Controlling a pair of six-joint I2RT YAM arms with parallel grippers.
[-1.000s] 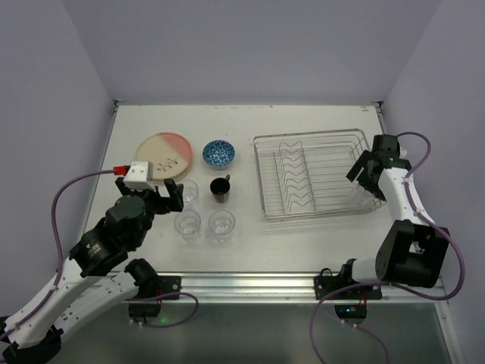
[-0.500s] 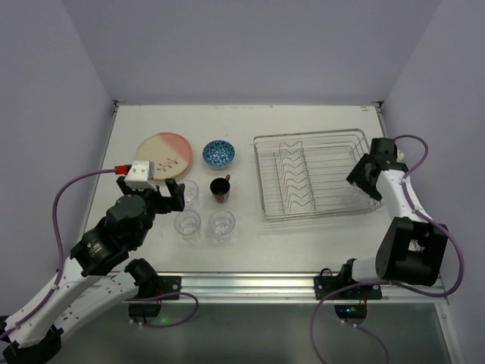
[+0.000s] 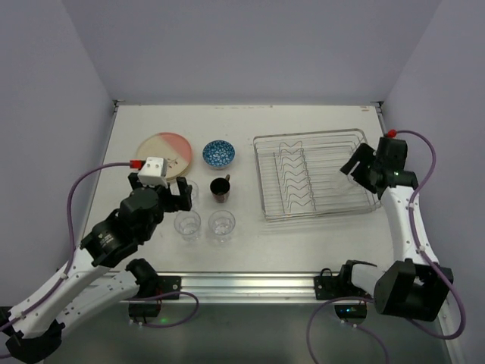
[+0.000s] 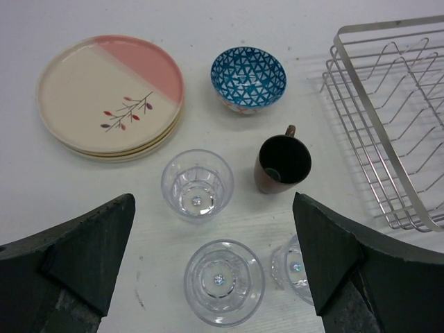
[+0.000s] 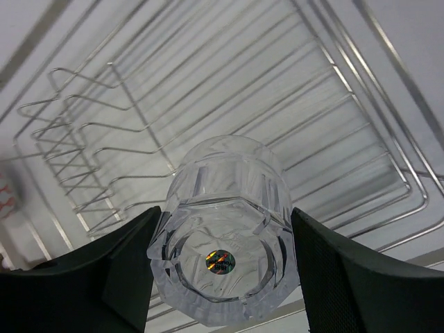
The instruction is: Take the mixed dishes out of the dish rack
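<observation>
Right gripper (image 5: 225,270) clamped on a clear tumbler (image 5: 222,201) over the dish rack (image 3: 333,186); left gripper (image 4: 211,200) wide apart, well left of it.

I work in a robot test booth, a lab cell built for recording. My flat white desk (image 3: 250,121) is boxed in on the left, far and right sides by plain pale lavender wall panels (image 3: 250,45). My white-and-black left arm (image 3: 98,250) and right arm (image 3: 405,227) are bolted to a silver aluminium rail (image 3: 250,282) along the desk's near edge. Thick purple cables (image 3: 73,193) loop from my wrists down towards the bases.
</observation>
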